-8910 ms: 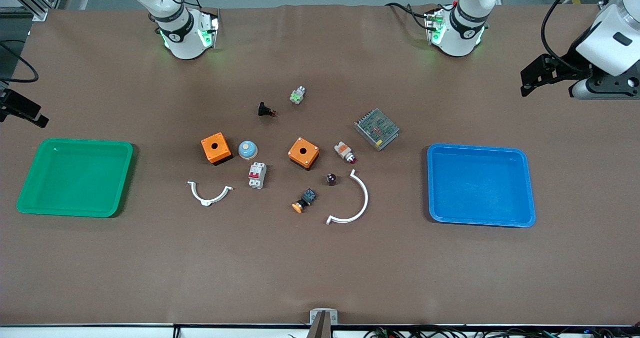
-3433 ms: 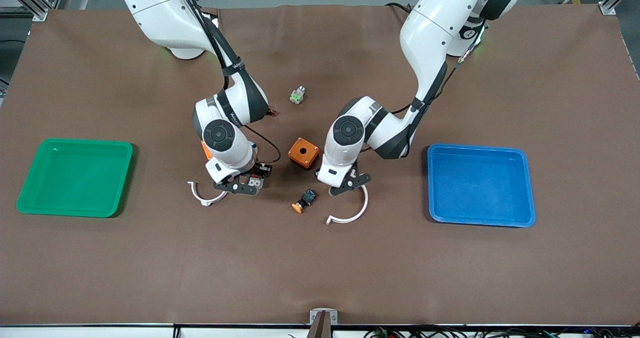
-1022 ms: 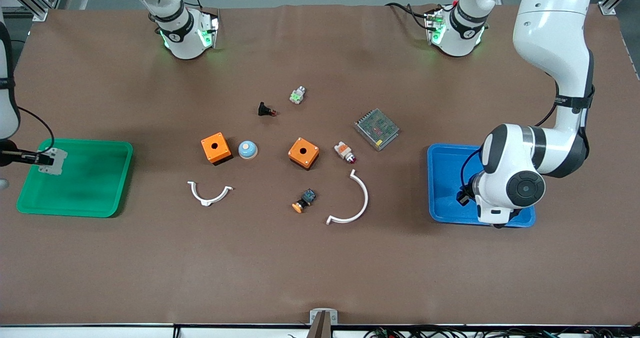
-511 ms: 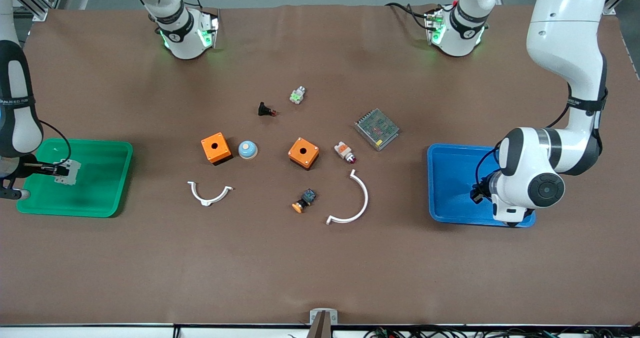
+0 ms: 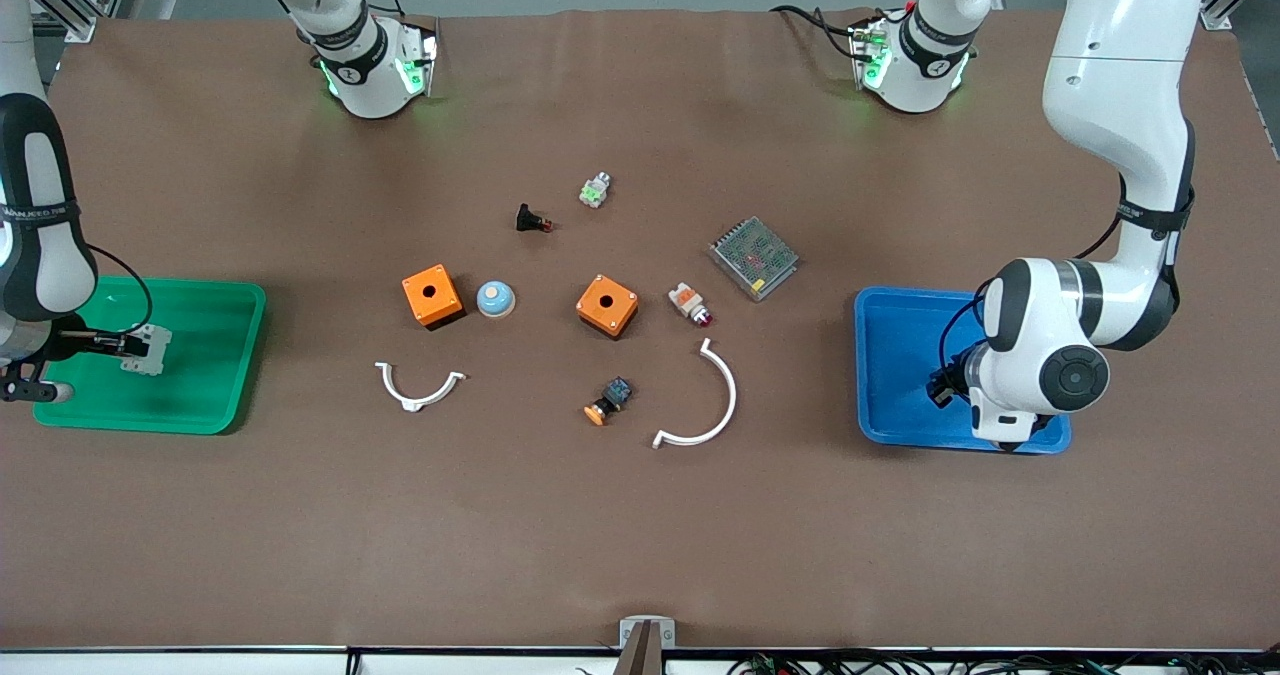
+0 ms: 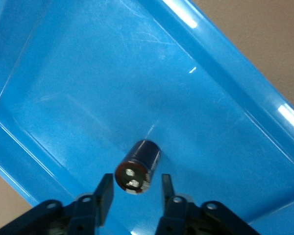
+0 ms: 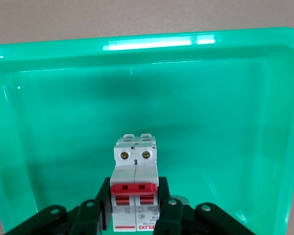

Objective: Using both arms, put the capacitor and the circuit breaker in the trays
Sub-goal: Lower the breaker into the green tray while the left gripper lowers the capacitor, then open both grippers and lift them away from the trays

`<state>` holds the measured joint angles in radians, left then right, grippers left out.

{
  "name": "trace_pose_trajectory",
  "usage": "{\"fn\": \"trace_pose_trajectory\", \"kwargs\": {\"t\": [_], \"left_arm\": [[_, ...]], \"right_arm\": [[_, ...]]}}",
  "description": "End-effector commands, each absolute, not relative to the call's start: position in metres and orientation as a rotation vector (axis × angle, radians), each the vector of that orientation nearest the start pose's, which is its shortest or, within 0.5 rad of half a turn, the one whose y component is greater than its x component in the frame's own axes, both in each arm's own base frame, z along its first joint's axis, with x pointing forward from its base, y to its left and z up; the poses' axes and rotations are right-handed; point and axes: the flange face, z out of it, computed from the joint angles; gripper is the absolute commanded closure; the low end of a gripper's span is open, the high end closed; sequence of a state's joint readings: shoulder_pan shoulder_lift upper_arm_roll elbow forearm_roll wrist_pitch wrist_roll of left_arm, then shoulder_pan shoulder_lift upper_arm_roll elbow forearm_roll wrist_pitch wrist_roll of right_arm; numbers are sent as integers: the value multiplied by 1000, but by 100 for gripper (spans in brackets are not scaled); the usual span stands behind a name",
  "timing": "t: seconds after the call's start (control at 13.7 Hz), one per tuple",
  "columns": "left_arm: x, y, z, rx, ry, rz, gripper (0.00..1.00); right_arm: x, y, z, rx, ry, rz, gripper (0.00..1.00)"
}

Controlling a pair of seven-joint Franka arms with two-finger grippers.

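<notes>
Two Franka arms work at either end of a brown tabletop (image 5: 640, 535). The right gripper (image 7: 134, 208) hangs over the green tray (image 5: 215, 300) at the right arm's end, its fingers (image 7: 165, 208) pinching the circuit breaker (image 7: 135, 193) by its sides, red levers facing the wrist camera; in the front view the circuit breaker (image 5: 145, 345) sits above the tray's floor. The left gripper (image 6: 134, 196) is over the blue tray (image 5: 900, 355) at the left arm's end, its fingers (image 6: 104, 193) spread to either side of the capacitor (image 6: 138, 166), which lies on its side on the tray floor with its terminal end toward the gripper; a thin gap shows on each side.

At the tabletop's centre lie the untouched parts: two orange boxes (image 5: 432, 296) (image 5: 607, 305), with a blue dome (image 5: 495, 299) just beside the first at 3 o'clock. A white-and-orange part (image 5: 690, 304) lies at 3 o'clock of the second box and a metal mesh module (image 5: 754, 257) at its 2 o'clock. Two white curved brackets (image 5: 419, 388) (image 5: 705, 405) and a black part with an orange cap (image 5: 608, 401) lie nearer the front camera.
</notes>
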<state>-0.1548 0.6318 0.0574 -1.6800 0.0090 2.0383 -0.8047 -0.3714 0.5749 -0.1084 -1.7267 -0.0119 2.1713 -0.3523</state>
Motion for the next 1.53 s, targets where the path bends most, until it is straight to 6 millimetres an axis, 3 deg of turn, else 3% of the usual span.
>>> {"fn": "trace_pose_trajectory", "kwargs": {"t": [0.0,0.07,0.15,0.22,0.29,0.37,0.51,0.66,0.8,1.02,1.24,1.46], "left_arm": [[649,-70,241,-2833,-966,300,0],[653,-68,263,-2856,-954,264,0],[666,-67,292,-2884,-961,198,0],[672,-68,316,-2884,-941,220,0],[677,-70,337,-2884,-917,244,0],[681,-72,353,-2887,-920,241,0],[674,-75,416,-2930,-918,142,0],[656,-86,483,-3008,-788,70,1],[639,-86,533,-3065,-658,-8,1],[619,-77,567,-3105,-387,-3,0],[610,-61,588,-3109,-348,-27,0],[611,-39,603,-3109,-318,-75,0]], "right_arm": [[586,-301,239,-3114,129,201,78],[586,-301,239,-3114,125,201,76],[586,-301,239,-3114,122,201,68],[586,-301,239,-3113,122,203,43],[587,-300,239,-3114,118,204,1],[587,-298,243,-3112,116,210,0],[589,-291,260,-3108,104,215,0],[588,-277,308,-3095,96,234,0],[584,-246,365,-3085,142,261,1],[578,-184,433,-3093,286,294,1],[563,-122,499,-3100,321,277,1],[545,-59,548,-3112,336,229,1]]}}
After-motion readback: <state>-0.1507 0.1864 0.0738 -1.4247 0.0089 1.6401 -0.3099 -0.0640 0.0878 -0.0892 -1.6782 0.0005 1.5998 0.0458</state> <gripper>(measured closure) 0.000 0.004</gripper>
